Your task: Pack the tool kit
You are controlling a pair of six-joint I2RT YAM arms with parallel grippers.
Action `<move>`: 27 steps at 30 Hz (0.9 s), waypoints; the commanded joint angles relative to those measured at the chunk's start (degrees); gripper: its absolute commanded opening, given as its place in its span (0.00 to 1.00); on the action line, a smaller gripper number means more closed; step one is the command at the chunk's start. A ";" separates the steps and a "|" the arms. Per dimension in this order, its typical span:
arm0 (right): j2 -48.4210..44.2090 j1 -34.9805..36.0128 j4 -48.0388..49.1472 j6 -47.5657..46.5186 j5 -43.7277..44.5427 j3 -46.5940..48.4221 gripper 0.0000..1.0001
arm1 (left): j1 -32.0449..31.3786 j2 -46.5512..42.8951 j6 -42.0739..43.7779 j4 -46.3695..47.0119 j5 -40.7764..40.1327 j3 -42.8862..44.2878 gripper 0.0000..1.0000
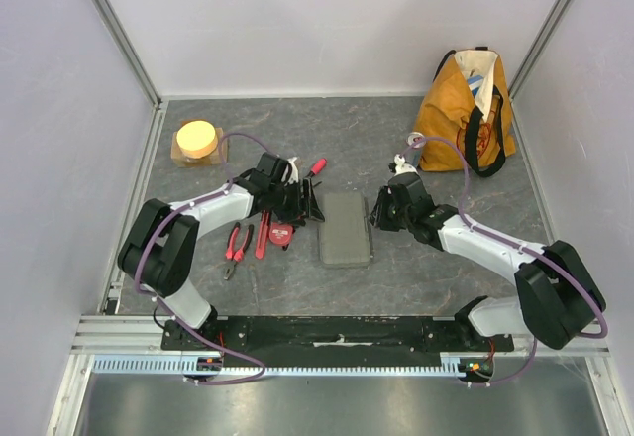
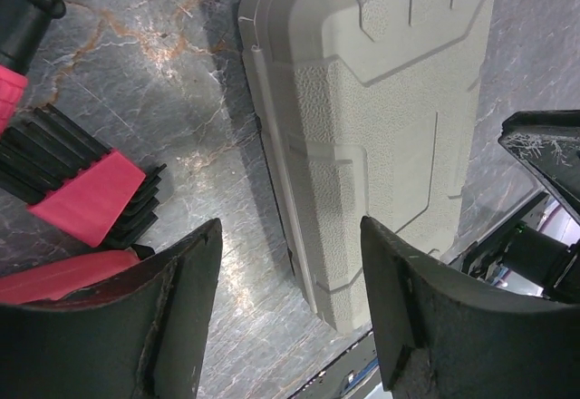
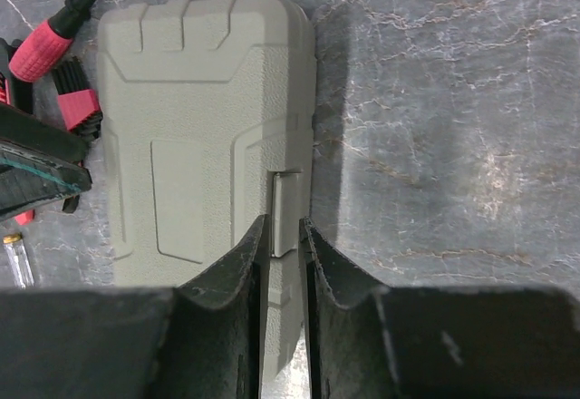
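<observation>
The tool kit's grey case (image 1: 345,228) lies flat and closed in the middle of the table. My left gripper (image 2: 290,267) is open and straddles the case's (image 2: 381,118) left long edge, low over the table. My right gripper (image 3: 285,231) is nearly shut close to the small latch (image 3: 286,201) on the right edge of the case (image 3: 199,127). Loose tools lie left of the case: red-handled pliers (image 1: 236,246), a round red tape measure (image 1: 280,235) and a red-handled screwdriver (image 1: 317,166). In the top view the left gripper (image 1: 312,203) and the right gripper (image 1: 378,213) flank the case.
An orange tote bag (image 1: 466,109) stands at the back right. A yellow round object (image 1: 196,139) sits at the back left. A red-and-black ribbed tool part (image 2: 86,199) lies just left of my left fingers. Walls enclose the table on three sides.
</observation>
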 commanded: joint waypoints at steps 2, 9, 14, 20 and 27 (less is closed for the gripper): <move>1.49 0.25 3.55 0.07 -1.52 1.76 0.26 | -1.54 0.58 -1.03 1.50 -1.31 1.61 0.67; 3.86 0.25 4.87 0.42 -1.52 0.97 0.26 | -2.69 0.66 -1.02 2.99 -2.19 1.17 0.68; 5.53 0.34 5.05 0.33 -3.28 0.71 0.25 | -2.77 1.37 -0.85 3.08 -2.28 1.44 0.70; 7.82 1.04 3.30 -0.37 -2.14 0.44 0.23 | -2.95 2.68 -1.11 1.51 -3.51 1.52 0.66; 10.72 6.66 -9.61 -4.06 16.20 5.09 0.17 | -3.30 5.58 1.34 -10.44 -10.88 4.86 0.43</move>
